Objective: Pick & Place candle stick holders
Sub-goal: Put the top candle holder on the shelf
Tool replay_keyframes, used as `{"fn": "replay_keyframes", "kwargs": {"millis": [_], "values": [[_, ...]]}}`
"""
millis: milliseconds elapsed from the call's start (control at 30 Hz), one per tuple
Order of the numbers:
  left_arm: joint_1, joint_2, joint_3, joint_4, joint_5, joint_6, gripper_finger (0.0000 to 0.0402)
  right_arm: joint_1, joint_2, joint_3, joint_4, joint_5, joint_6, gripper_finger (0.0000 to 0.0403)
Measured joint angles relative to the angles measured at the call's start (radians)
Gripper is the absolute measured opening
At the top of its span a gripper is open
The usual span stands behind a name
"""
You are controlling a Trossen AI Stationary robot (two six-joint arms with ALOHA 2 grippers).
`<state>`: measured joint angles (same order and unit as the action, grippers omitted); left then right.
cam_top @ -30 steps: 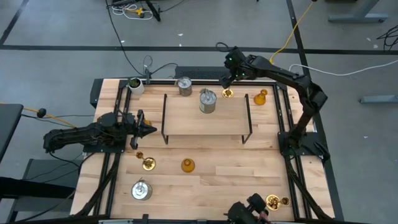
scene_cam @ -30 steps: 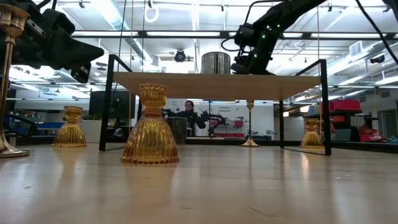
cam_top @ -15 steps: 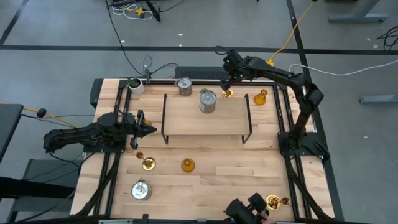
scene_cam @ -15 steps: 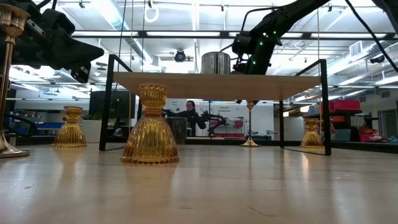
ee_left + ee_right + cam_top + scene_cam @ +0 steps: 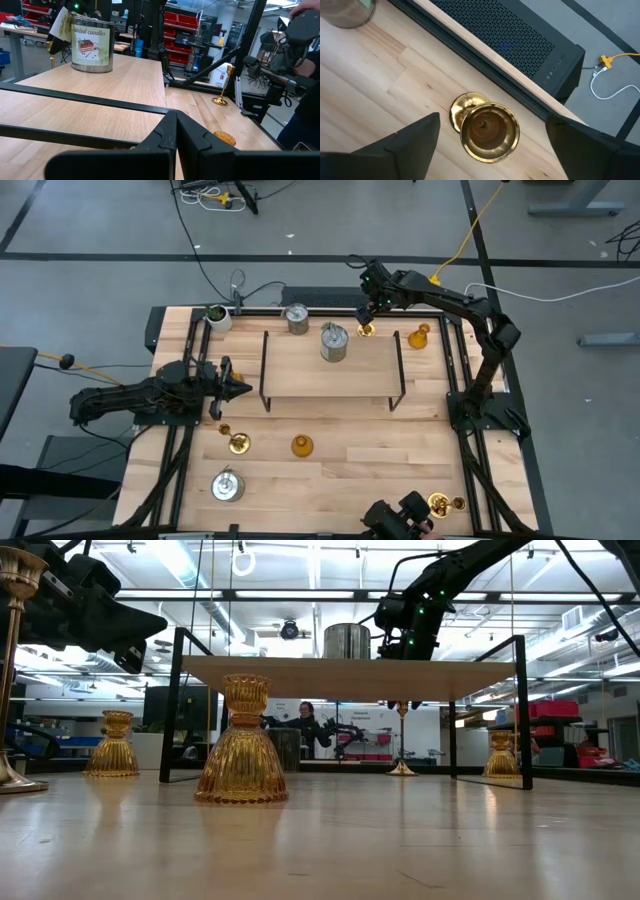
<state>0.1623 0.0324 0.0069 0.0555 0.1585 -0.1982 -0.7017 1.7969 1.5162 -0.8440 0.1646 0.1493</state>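
Right gripper (image 5: 487, 132) is hovering wide-jawed over the brass candlestick (image 5: 489, 131); it should be centring before closing.

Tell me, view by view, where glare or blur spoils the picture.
Low view: ceiling strip lights flare bright behind the wooden rack; the amber holder stays sharp. Left wrist view: that arm's own fingers loom blurred. Right wrist view: the brass holder is crisp, with soft sheen on its rim.
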Motion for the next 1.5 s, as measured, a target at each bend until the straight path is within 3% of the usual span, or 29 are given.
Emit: {"fn": "replay_keyframes", "kwargs": {"millis": [500,1500], "values": [[0.000,0.000,0.000,0.000,0.000,0.000,0.0007,0.000,0.000,0.000,0.001,0.001,0.000,0.0270],[0.000,0.000,0.000,0.000,0.000,0.000,0.0007,0.000,-0.001,-0.001,0.006,0.000,-0.027,0.0164]]}}
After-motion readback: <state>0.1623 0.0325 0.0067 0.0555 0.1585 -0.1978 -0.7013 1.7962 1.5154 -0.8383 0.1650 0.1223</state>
